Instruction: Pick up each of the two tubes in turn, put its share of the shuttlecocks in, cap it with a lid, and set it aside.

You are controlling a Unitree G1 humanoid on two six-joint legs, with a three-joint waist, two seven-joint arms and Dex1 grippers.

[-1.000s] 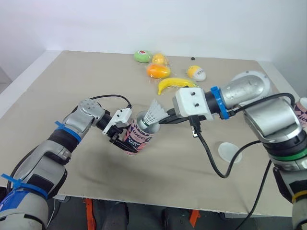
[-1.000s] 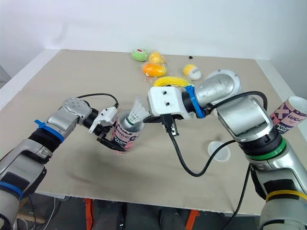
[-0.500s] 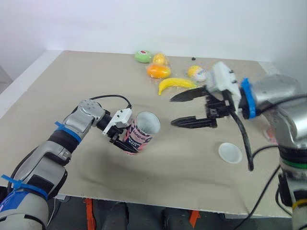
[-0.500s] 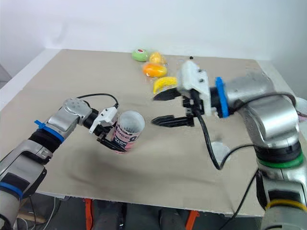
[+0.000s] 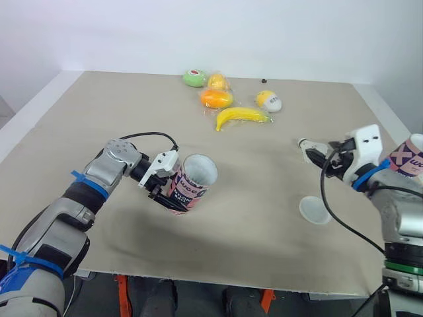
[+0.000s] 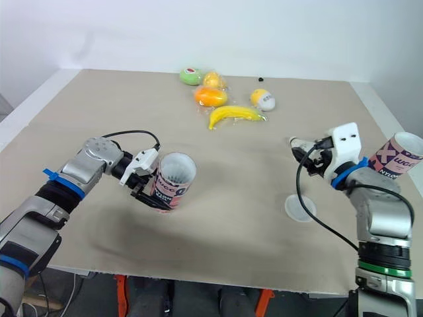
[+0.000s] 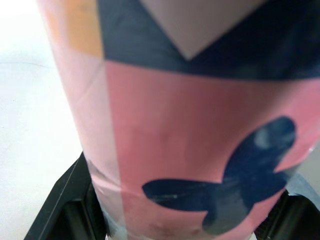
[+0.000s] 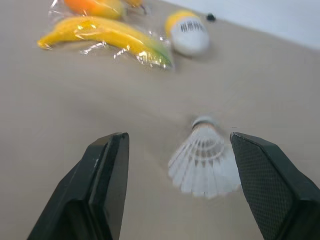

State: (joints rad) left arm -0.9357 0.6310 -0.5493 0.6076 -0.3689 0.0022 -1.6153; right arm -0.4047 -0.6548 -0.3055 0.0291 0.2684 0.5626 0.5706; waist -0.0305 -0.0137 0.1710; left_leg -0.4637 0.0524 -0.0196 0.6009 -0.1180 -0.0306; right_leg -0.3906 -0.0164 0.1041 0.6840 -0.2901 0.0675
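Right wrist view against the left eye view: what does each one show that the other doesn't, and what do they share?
Right wrist view: a shuttlecock lying on the table between the fingers of the open right gripper. Left eye view: the left gripper holding a tube, a white lid and a second tube. Both: the banana and the yellow-and-white egg.

Desk: flat beige top, pale border along left and right sides | Wall: plain white, behind far desk edge | Under near edge: orange-red fittings | Light: even, soft shadows
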